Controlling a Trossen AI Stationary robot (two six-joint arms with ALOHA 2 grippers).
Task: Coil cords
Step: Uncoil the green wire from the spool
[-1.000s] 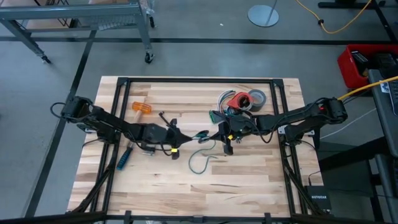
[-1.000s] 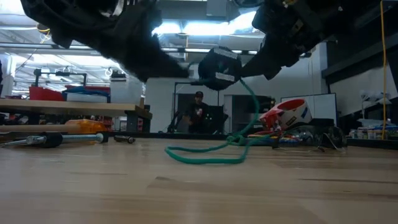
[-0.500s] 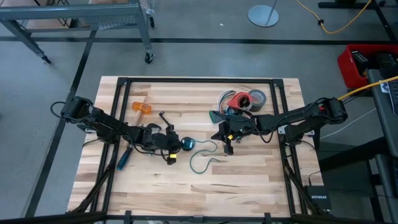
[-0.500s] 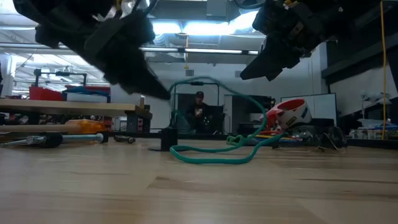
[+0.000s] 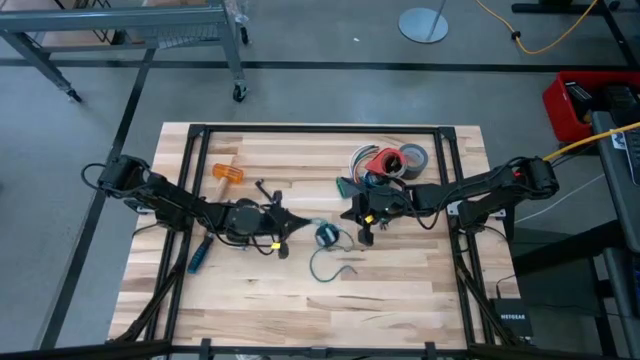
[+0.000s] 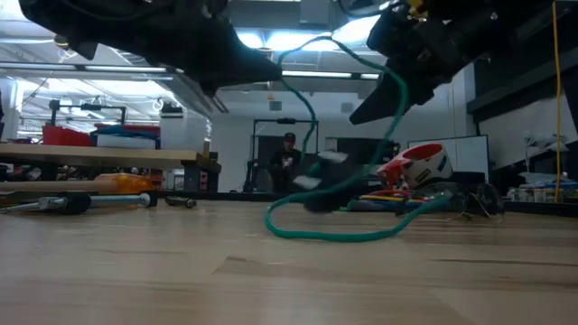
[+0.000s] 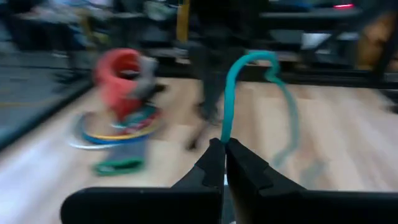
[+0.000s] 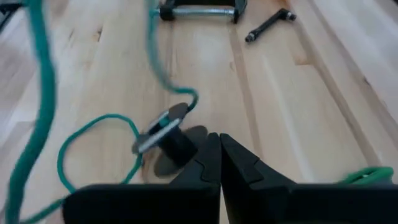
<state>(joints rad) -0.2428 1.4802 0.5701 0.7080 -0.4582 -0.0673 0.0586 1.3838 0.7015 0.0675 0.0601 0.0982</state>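
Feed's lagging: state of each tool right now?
Left tool: shut on the teal cord.
Right tool: shut; the wrist view shows nothing between its fingers.

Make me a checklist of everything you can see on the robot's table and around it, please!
Surface: wooden table, pale planks, inside a dark frame.
Job's things: teal-green cord, one end lifted, a loop lying on the wood; small dark spool-like piece on it. The thin black cord: nothing seen.
Clutter: red tape roll, grey tape roll, orange-headed tool, blue-handled tool, metal clamp.
Grippers: left gripper shut on the teal-green cord; right gripper shut, above the table, apparently empty.
Cables: yellow cable beside the right arm.
Surroundings: metal cart, round stand base, red box, a person far behind.
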